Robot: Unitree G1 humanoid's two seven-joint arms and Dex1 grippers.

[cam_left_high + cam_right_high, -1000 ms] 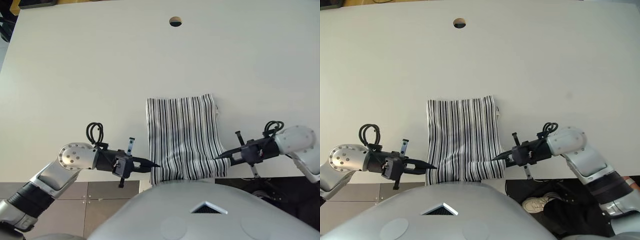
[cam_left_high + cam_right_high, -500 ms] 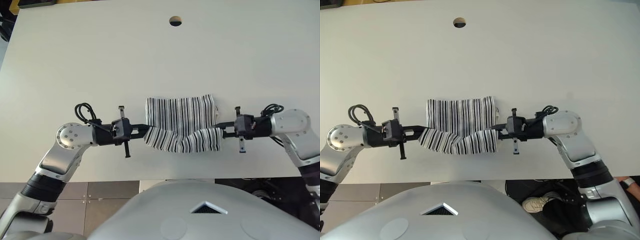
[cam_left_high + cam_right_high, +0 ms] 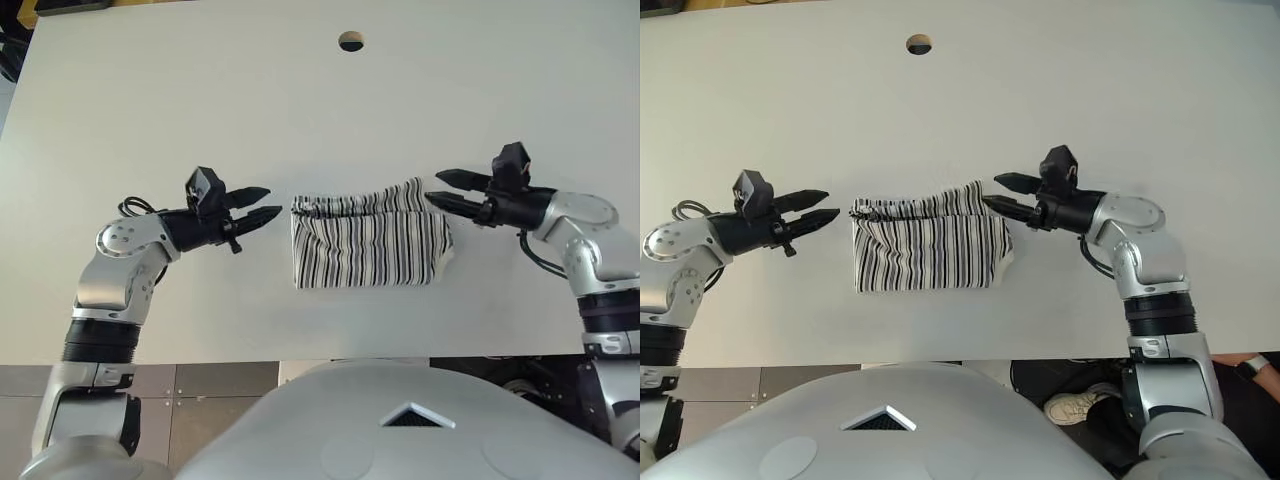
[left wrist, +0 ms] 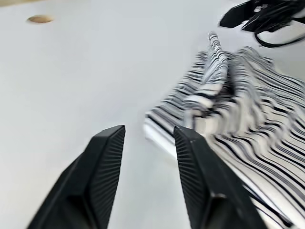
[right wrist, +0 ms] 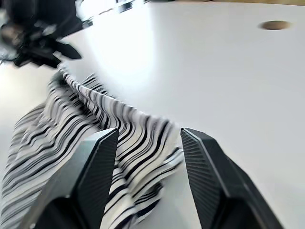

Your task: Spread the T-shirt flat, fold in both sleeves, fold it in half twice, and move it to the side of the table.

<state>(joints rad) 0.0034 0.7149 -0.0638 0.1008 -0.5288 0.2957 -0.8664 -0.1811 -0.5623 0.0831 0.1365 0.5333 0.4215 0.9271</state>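
The black-and-white striped T-shirt (image 3: 368,240) lies folded into a short wide rectangle near the table's front, its far edge a little rumpled. My left gripper (image 3: 259,203) hovers open just left of the shirt's far left corner, with nothing between its fingers. On the other side my right gripper (image 3: 445,190) is open too, beside the far right corner. In the left wrist view the striped shirt (image 4: 238,109) lies just beyond the open fingers (image 4: 107,162). The right wrist view shows the shirt's cloth (image 5: 95,138) between and past its open fingers (image 5: 102,162).
The white table (image 3: 200,110) stretches wide on all sides of the shirt. A round cable hole (image 3: 351,42) sits at the far middle. The table's front edge runs close below the shirt.
Both grippers carried the shirt's near edge over to the far edge, folding it in half. They then let go, opened and drew slightly outward.
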